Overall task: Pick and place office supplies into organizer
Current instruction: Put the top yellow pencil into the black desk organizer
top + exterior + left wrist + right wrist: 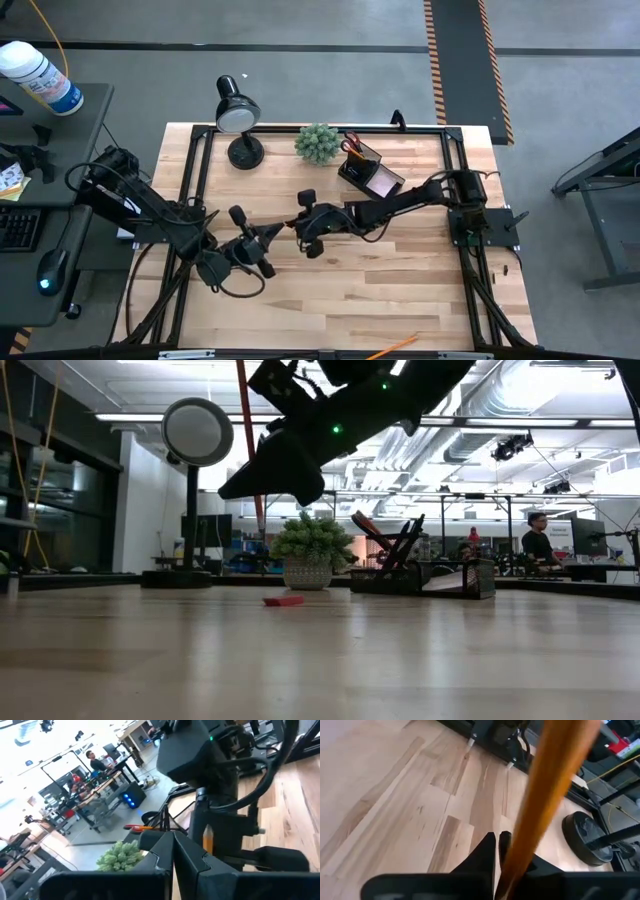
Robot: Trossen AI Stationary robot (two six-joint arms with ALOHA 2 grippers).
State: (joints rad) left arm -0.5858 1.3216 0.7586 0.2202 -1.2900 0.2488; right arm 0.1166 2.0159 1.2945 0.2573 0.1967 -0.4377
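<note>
Orange pencil (547, 795) clamped in right pincer (308, 236), lifted above bench (400, 290), well apart from organizer (368, 172). Left pincer (262, 240) clenched, empty, w/ tips just beside right.

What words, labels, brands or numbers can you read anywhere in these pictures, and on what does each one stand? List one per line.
None can be read.
Bottle beside the table, high view: blue label, print too small to read.
Organizer, lamp, pencil: no lettering visible.
Room behind, low view: no sign legible.
</note>
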